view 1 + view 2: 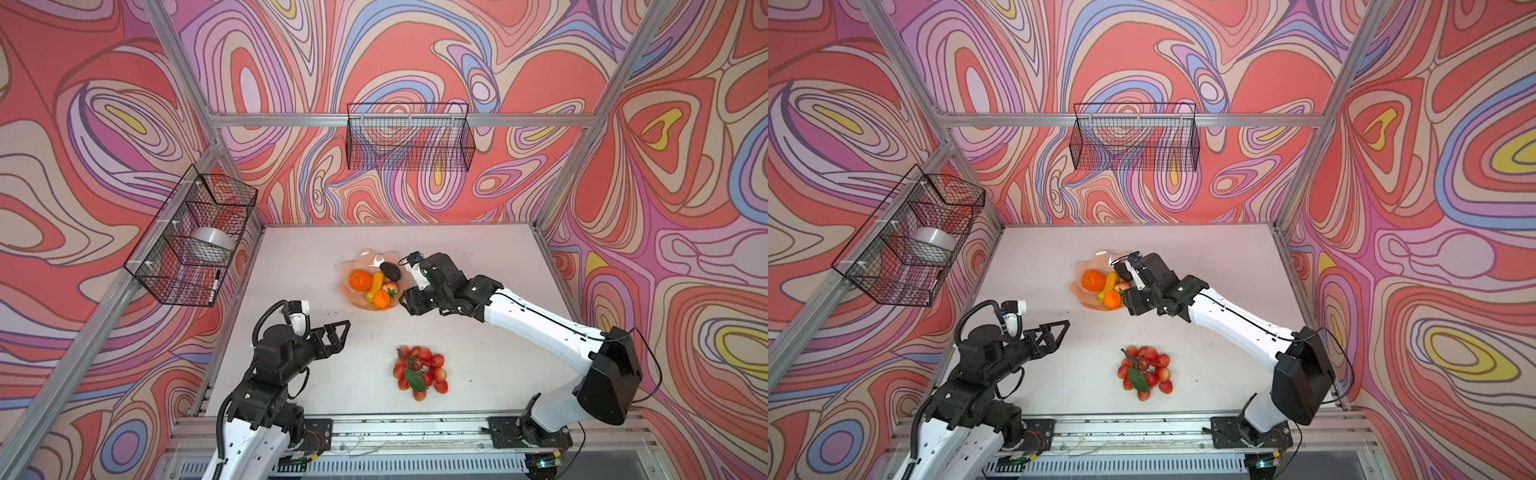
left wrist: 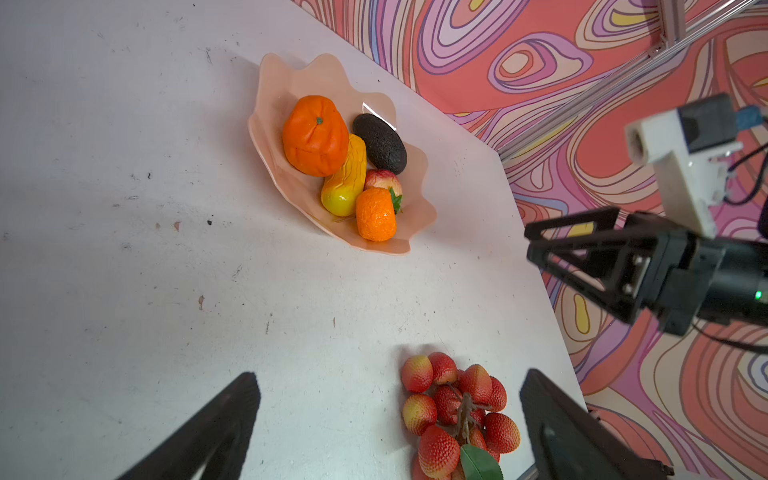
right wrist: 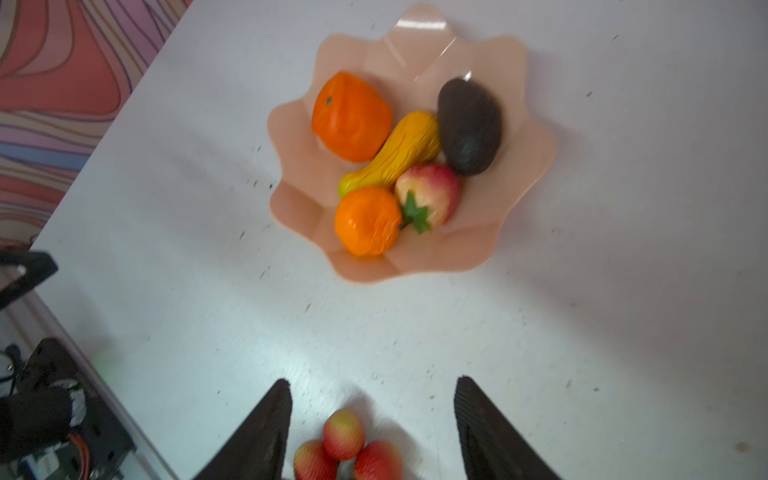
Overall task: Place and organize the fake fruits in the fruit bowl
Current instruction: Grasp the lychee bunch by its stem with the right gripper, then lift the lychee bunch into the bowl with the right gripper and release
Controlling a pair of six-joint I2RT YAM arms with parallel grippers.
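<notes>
Now the bunch of red berries (image 1: 419, 372) lies on the table (image 1: 478, 266), well apart from the fruit bowl (image 1: 361, 258) on the robot's side of it, its stem (image 1: 409, 362) running roughly toward the bowl. Your right gripper (image 2: 529, 244) hangs beside the bowl's rim, jaws apart and empty, the bunch lying back toward its base. Your left gripper (image 1: 343, 332) gapes wide, also empty, off to the bunch's left and about as near

bowl (image 3: 519, 104) peach-pink; big orange (image 3: 351, 116) and tangerine (image 3: 368, 220) orange; gourd (image 3: 409, 147) yellow-orange; avocado (image 3: 469, 124) near-black; peach (image 3: 432, 191) red-pink; near berry bunch (image 1: 422, 365) red, leaf (image 1: 414, 379) green; walls (image 1: 415, 50) coral/lilac/blue/yellow swirls; table (image 1: 478, 353) white.
</notes>
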